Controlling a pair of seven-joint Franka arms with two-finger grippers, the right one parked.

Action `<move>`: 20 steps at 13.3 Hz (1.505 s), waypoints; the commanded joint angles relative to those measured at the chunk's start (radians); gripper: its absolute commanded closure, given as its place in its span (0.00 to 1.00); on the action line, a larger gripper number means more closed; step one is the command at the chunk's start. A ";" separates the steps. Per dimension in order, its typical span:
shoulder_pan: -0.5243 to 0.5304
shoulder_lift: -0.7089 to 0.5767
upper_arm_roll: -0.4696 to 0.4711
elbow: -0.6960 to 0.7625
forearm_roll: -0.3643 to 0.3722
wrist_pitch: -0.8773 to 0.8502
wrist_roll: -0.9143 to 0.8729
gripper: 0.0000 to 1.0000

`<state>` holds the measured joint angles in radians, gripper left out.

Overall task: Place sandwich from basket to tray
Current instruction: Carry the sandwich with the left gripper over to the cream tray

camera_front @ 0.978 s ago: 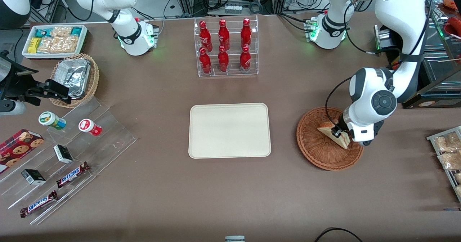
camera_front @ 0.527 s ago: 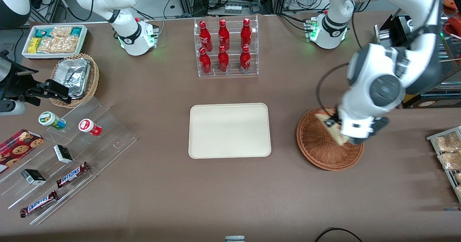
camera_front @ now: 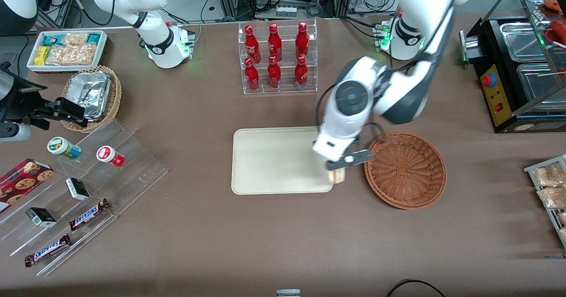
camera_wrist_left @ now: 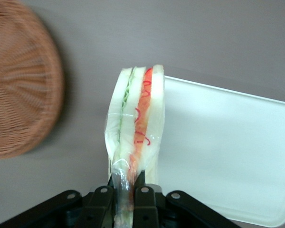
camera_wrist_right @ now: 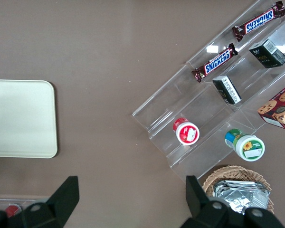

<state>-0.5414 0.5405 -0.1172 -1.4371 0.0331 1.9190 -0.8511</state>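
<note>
1. Pinched between my pincer's fingers was the sandwich, its long axis running straight out from the tips.
2. I carried it in the air above the gap between the basket and the tray, right at the tray's rim on the working arm's side.
3. From the front only a sliver of sandwich showed under my wrist, so I judged its height above the table loosely.
4. The tray's bare middle lay toward the parked arm's end; the basket sat empty.
</note>
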 commanded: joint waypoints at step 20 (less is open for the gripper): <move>-0.118 0.092 0.031 0.175 -0.027 -0.050 -0.080 0.01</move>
<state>-0.6676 0.7618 -0.1021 -1.2458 0.0176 1.9556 -0.8847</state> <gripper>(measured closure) 0.004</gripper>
